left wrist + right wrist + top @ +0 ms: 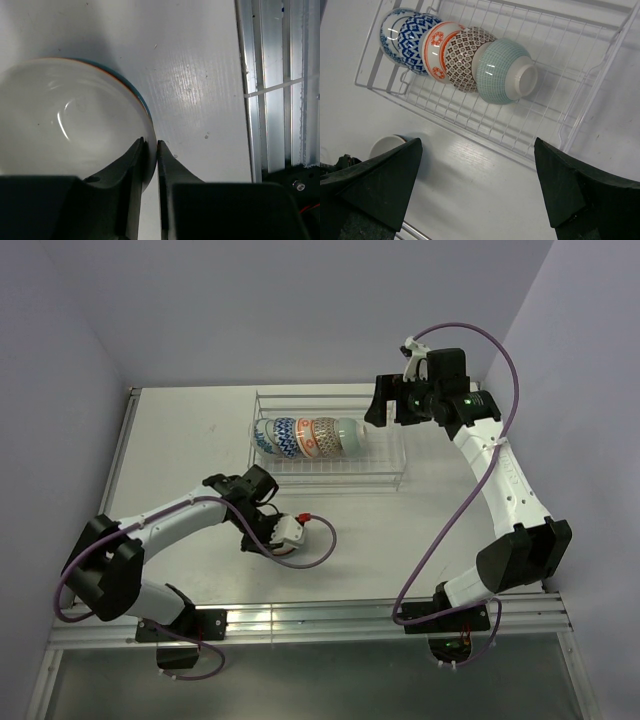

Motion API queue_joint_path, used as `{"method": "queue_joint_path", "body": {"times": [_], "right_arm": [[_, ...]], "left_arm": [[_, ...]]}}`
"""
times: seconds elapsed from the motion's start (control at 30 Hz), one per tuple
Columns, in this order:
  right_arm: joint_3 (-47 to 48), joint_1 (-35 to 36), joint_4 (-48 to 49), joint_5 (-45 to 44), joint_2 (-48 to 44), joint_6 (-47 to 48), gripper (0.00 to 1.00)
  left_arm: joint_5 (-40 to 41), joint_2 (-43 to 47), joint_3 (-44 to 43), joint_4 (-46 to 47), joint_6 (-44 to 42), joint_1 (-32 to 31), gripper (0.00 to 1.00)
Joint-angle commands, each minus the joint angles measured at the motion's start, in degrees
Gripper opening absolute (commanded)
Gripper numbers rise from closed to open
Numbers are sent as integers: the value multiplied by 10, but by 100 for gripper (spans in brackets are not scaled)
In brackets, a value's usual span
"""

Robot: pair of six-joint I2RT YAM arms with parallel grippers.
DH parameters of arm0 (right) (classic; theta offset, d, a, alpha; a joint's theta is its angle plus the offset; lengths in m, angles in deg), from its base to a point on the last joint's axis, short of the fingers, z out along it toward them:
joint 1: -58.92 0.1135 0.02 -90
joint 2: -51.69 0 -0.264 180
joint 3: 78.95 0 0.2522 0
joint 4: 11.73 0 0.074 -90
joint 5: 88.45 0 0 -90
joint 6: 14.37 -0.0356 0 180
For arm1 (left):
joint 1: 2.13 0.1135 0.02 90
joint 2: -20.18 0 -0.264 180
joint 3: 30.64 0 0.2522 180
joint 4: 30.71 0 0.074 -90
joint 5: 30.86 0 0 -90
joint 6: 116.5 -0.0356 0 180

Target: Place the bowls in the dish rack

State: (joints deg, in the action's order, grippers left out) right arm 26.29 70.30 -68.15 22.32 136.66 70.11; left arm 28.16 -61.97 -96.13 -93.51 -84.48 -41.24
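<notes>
Left arm, low over the near-left part of the table (420, 530). We see the left gripper (151, 143) set on the rim of a loose bowl (65, 120). The bowl stands upright on the tabletop, white inside, with a thin orange and teal line along its edge.

Left wrist view: one of the fingers (127, 167) sits inside the bowl against the inner wall and the other outside it. The rim runs up through the narrow slot between them. The fingers are drawn close and pinch the bowl's wall at the side nearest the camera. The rest of the bowl spreads up and to the left of the fingertips. An aluminium rail (280, 75) runs down the right of that view.

From the right wrist the same bowl shows only as a white arc at lower left, partly hidden — it lies well apart from the dish rack (600, 75), on the near side.

In the rack, five bowls lie on their sides in one overlapping row toward its left end:
- blue-and-white bowl (390, 30)
- dark blue patterned bowl (415, 42)
- orange-red bowl (436, 50)
- grey-brown bowl (465, 55)
- pale green bowl (502, 70), its white foot turned toward the rack's right end

Right arm, raised. The right gripper (477, 145) hangs above the right end of the rack with its fingers spread wide. Only the tabletop and the rack's near wall show between them — they touch no bowl.
</notes>
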Motion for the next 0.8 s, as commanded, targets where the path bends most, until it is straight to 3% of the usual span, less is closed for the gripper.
{"method": "queue_joint_path", "body": {"times": [0.0, 0.27, 0.63, 0.73, 0.77], "right_arm": [[3, -7, 4, 10, -5, -5, 100], [9, -8, 2, 15, -2, -7, 100], [27, -35, 14, 59, -9, -48, 100], [27, -52, 28, 81, -20, -73, 100], [28, -57, 34, 86, -23, -79, 100]], "left_arm": [[-20, 8, -24, -22, -9, -3, 18], [-14, 36, -33, -37, -1, -4, 0], [-28, 109, -144, -65, 98, -5, 0], [-27, 127, -179, -27, 166, -5, 0], [-16, 133, -188, 37, 201, -5, 0]]}}
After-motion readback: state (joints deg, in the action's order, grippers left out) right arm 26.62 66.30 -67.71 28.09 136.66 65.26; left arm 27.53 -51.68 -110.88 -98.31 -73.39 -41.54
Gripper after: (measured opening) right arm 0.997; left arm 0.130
